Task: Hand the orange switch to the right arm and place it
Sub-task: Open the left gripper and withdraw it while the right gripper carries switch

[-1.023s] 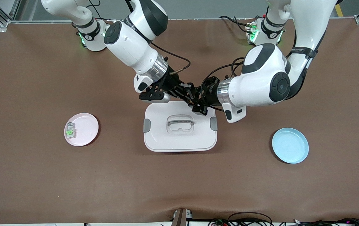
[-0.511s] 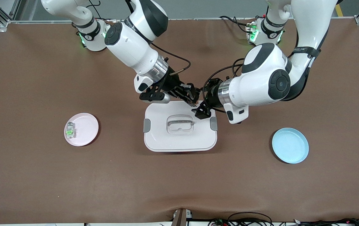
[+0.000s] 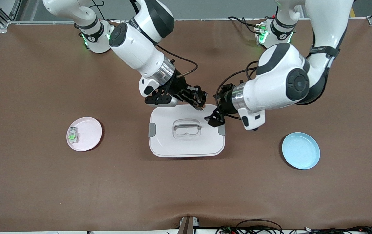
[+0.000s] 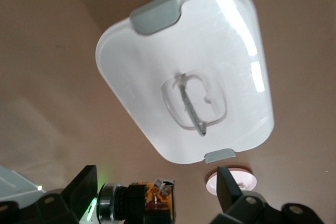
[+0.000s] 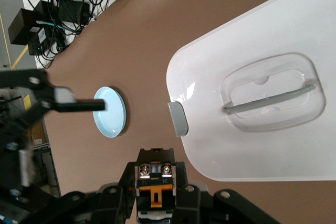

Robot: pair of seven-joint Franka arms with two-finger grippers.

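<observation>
R gripper (image 3: 201, 102): jaws clamped on the orange switch (image 5: 154, 184), held over the white lid's (image 3: 186, 143) edge nearest the bases.
L gripper (image 3: 214, 120): jaws apart, empty, over the lid corner by its grey clip (image 3: 221, 129).
Change: 1 s ago both grippers met at the switch; L has since let go & backed toward its own end. Handover looks done; only placing left.
Room: pink plate (image 3: 88, 134) w/ whitish green-marked piece (image 3: 72, 135) toward R arm's end; blue plate (image 3: 300, 150) bare toward L arm's end. Brown surface (image 3: 43, 81) open btwn lid & pink plate.
Edges: lid handle (image 3: 186, 126) just below R's carry.
</observation>
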